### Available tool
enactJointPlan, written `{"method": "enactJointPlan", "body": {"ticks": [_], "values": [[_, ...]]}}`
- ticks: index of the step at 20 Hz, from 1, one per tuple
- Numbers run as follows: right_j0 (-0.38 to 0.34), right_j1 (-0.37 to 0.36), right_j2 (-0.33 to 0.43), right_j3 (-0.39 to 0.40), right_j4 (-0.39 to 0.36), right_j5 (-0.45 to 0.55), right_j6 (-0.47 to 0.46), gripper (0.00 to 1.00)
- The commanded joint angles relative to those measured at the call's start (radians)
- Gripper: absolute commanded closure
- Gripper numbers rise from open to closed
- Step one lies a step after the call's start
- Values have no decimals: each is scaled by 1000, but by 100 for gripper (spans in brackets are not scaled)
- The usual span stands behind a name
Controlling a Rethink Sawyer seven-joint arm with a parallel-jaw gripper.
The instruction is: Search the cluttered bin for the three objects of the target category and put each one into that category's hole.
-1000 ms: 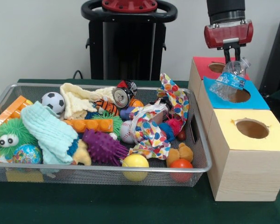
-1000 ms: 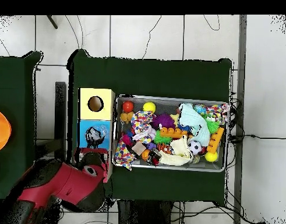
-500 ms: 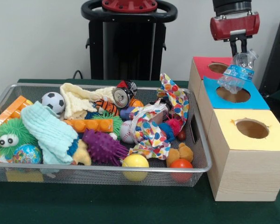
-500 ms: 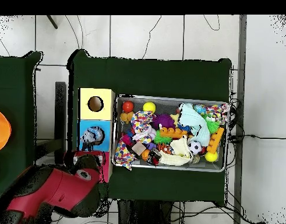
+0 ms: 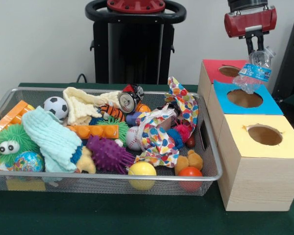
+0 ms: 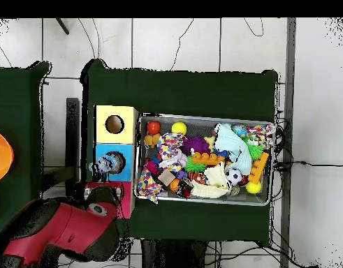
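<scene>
A crushed clear plastic bottle (image 5: 255,73) with a blue label hangs from my gripper (image 5: 255,51), which is shut on its upper end. It hangs a little above the blue box (image 5: 220,90), over the far right rim of that box's round hole (image 5: 244,98). In the overhead view the bottle (image 6: 104,167) shows at the left edge of the blue box (image 6: 125,153), with my red arm (image 6: 62,227) below it. A dented drink can (image 5: 129,101) lies among the clutter at the back of the wire bin (image 5: 112,176).
A red box (image 5: 211,68) with a hole stands behind the blue one, and a yellow-topped box (image 5: 245,147) with its own hole (image 5: 264,134) stands in front. The bin holds balls, cloths, spiky toys and orange bricks (image 5: 95,131).
My gripper has risen with the bottle, lifting it from just over the blue box's hole and carrying it slightly right; in the overhead view the bottle drifts left off the hole.
</scene>
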Motion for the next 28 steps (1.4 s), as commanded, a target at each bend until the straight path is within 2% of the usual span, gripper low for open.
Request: {"method": "enactJointPlan", "body": {"ticks": [1, 28], "values": [[-27, 23, 88, -37, 34, -49, 322, 100], [-33, 23, 111, -28, 58, -23, 286, 100]]}}
